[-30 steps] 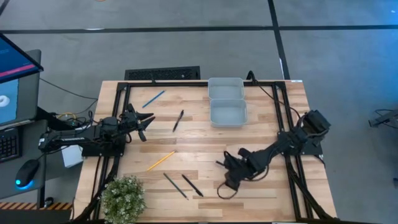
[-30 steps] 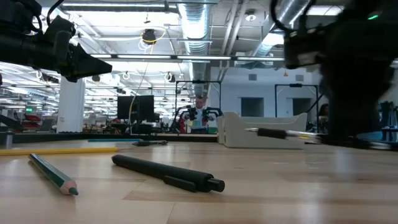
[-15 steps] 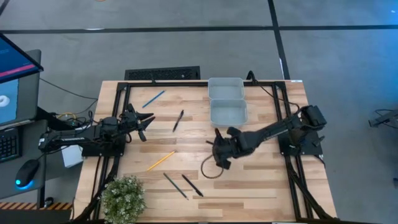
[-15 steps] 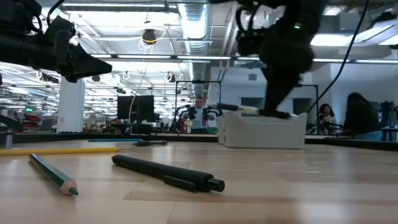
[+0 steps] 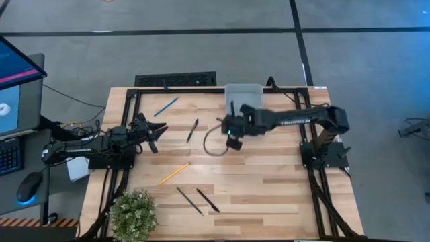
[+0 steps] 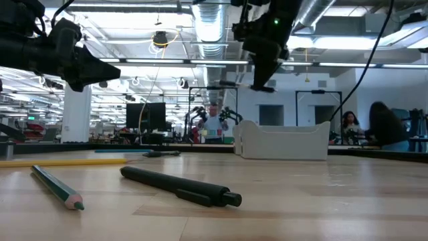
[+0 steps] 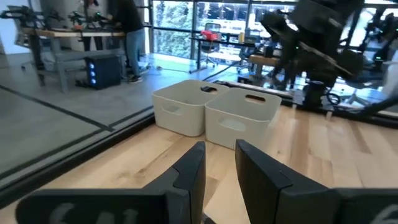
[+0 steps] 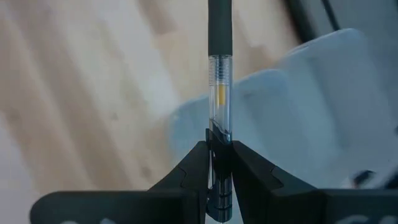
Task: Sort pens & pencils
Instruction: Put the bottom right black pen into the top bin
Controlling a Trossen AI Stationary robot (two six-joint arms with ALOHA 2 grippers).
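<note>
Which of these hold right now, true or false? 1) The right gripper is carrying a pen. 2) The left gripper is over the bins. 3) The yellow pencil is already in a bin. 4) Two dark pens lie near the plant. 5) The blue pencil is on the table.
1) True: the right gripper is shut on a pen beside the bins.
2) False: the left gripper waits at the table's left side, holding nothing.
3) False: the yellow pencil lies on the wood.
4) False: one dark pen and one green pencil lie close to the plant.
5) True: the blue pencil lies near the far edge.
</note>
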